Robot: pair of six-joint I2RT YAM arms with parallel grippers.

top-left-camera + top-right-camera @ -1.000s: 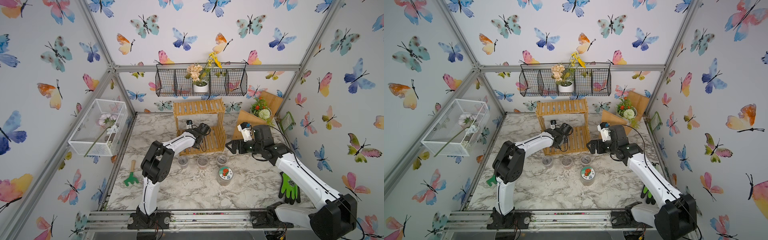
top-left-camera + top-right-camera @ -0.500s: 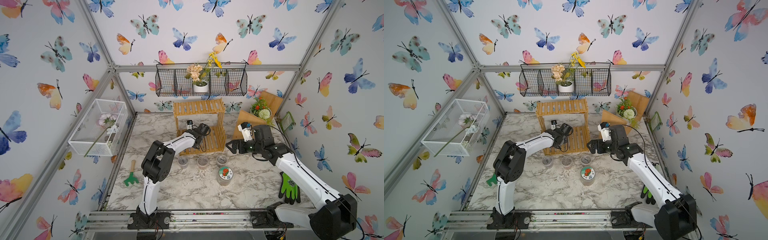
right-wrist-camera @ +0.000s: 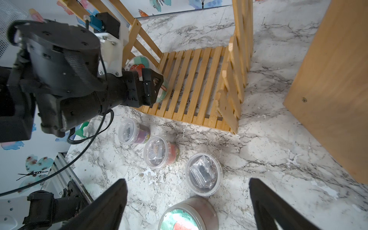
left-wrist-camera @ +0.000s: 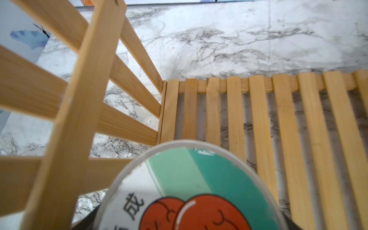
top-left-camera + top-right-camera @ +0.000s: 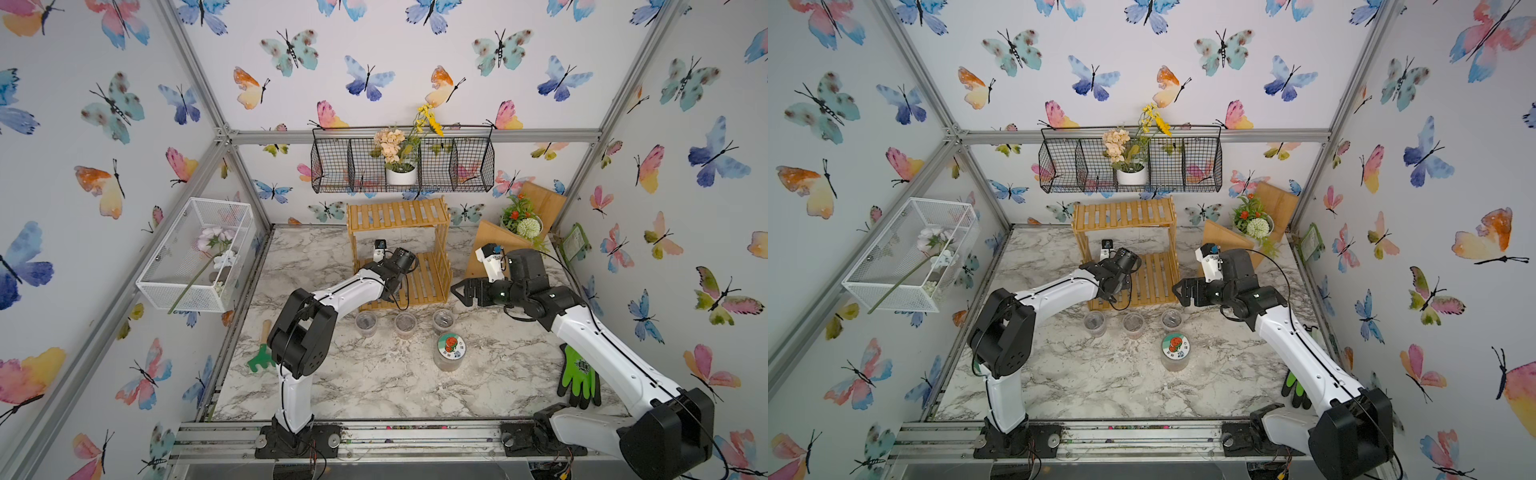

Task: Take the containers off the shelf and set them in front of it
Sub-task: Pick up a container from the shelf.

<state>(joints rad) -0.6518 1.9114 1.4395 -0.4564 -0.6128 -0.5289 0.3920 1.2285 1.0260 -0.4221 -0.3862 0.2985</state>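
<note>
The left gripper clasped the upright jar at the edge of the shelf, open room alongside; the right gripper gaped wide.

right of the shelf jar the shelf's lower tier lies free; side slats wall both ends; three cups and the floor jar crowd your front approach.
</note>
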